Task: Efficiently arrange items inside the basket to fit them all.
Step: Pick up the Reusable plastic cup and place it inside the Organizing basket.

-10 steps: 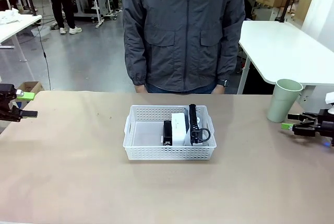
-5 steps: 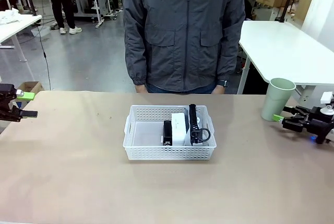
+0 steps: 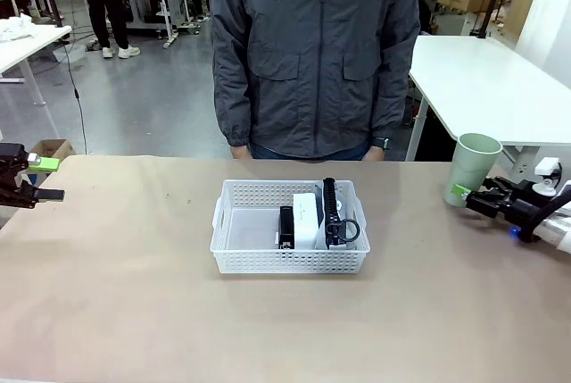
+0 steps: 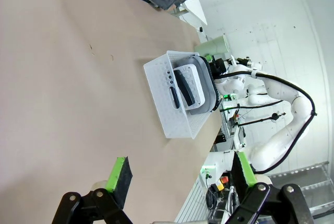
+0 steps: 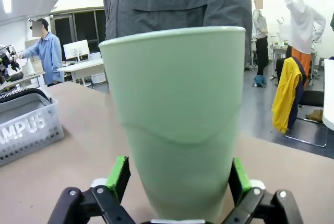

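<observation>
Beige counter (image 3: 134, 294): one white basket (image 3: 290, 262) at centre, holding three items. One green cup (image 3: 471, 169) stands upright at right, bracketed by open right gripper (image 3: 461, 194) jaws. Left gripper (image 3: 45, 179) jaws open, empty.

Pale green cup (image 3: 472, 169), plain and unpatterned. White basket (image 3: 290, 249) with rows of small perforations; inside it, a white device (image 3: 306, 219), a black stapler (image 3: 286, 226) and a grey pouch (image 5: 23, 125) with white lettering. Tan surface (image 3: 134, 294). Black grippers carry bright green pads (image 5: 119, 174).
</observation>
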